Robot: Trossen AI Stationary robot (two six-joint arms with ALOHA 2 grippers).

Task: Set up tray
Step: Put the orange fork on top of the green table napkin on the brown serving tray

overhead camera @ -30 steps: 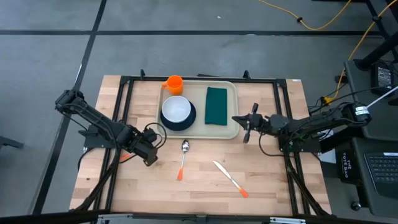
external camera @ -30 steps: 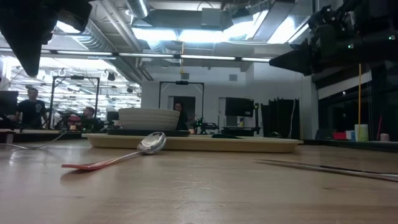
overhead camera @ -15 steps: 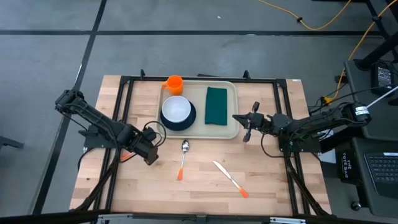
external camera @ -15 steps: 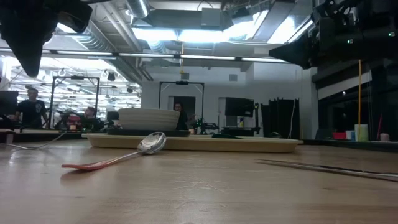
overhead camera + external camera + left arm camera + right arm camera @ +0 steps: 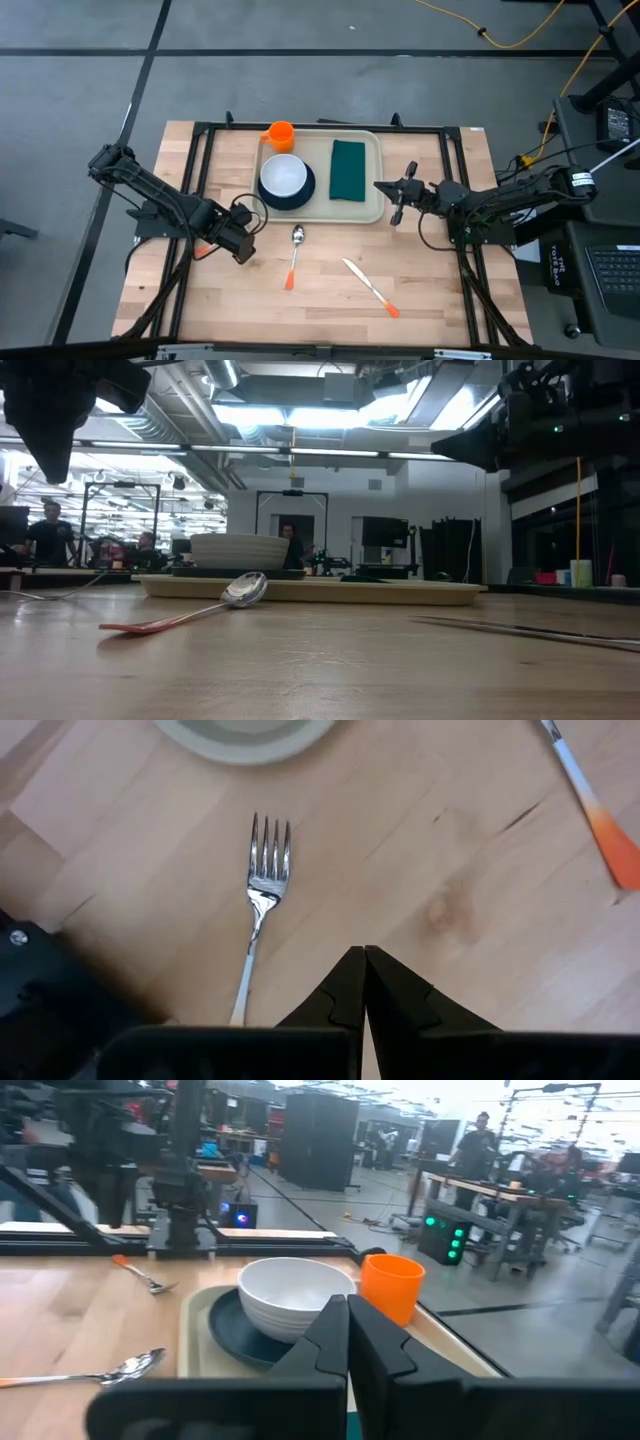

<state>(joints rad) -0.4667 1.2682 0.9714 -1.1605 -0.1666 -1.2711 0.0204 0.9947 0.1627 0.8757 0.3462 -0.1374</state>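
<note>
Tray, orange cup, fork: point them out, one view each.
tray [image 5: 377,176]: high view, bare strip of its right side, beside the napkin.
orange cup [image 5: 392,1286]: right wrist view, middle of its side wall.
fork [image 5: 268,854]: left wrist view, on the tines.

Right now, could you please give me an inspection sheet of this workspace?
Surface: light wooden table, black frame rails.
Job's things: beige rectangular plastic tray holding white bowl on dark round plate, and dark green napkin.
Clutter: orange cup at the tray's rim; orange-handled spoon and knife; metal fork.
Grippers: left gripper shut above the table; right gripper shut by the tray's edge.
Cables: yellow cable on floor.
Surroundings: people behind.
</note>
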